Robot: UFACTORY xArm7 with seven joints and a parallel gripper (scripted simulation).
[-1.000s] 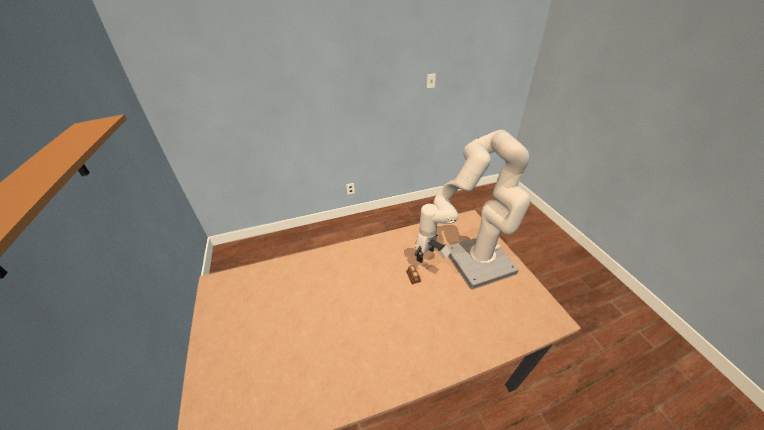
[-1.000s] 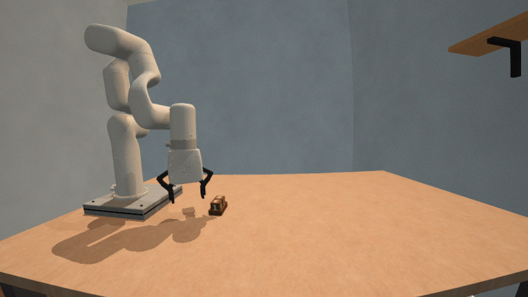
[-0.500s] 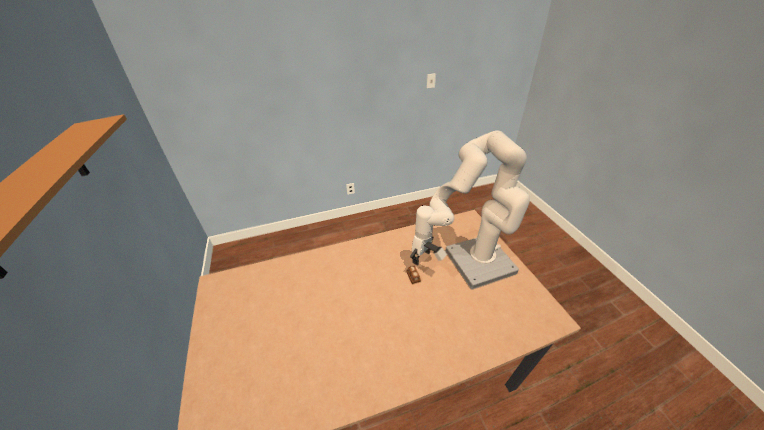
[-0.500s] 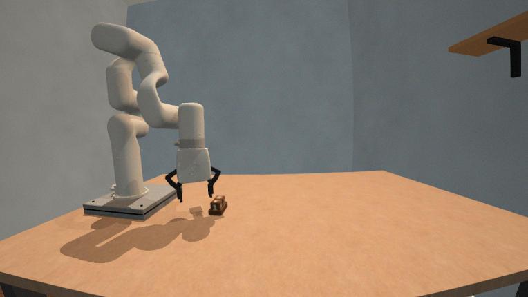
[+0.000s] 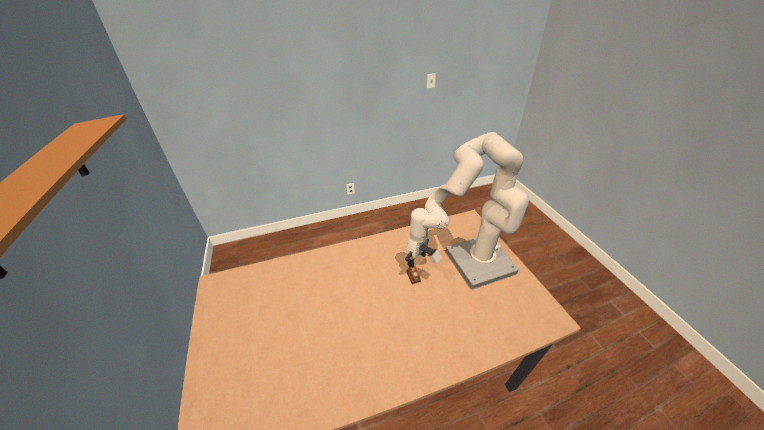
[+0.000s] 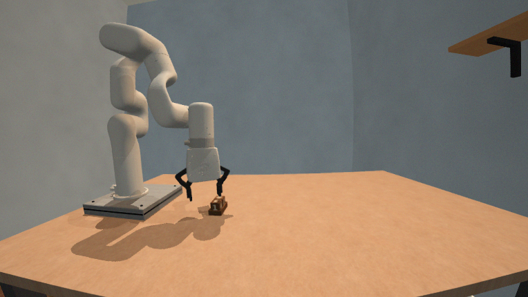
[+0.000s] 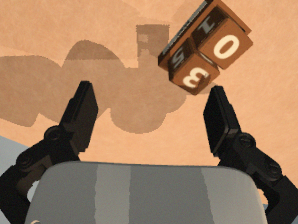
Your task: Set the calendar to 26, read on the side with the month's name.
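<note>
The small wooden calendar (image 7: 205,44) lies on the table: a dark tray with two brown cubes side by side. In the wrist view their top faces show a 3 (image 7: 193,79) and a 0 (image 7: 228,47). In the exterior view the calendar (image 6: 217,205) shows a 1 on the end face turned to that camera. My gripper (image 6: 204,194) hangs open and empty just above the table, a little to the left of the calendar; its right finger is close above the near end of the tray. In the wrist view the gripper (image 7: 152,117) has the calendar off to its upper right. The calendar (image 5: 413,276) is tiny in the top view.
The arm's grey base plate (image 6: 133,202) is bolted to the table just left of the gripper. An orange wall shelf (image 6: 489,36) hangs high at the right, far away. The table stretches wide to the right and front.
</note>
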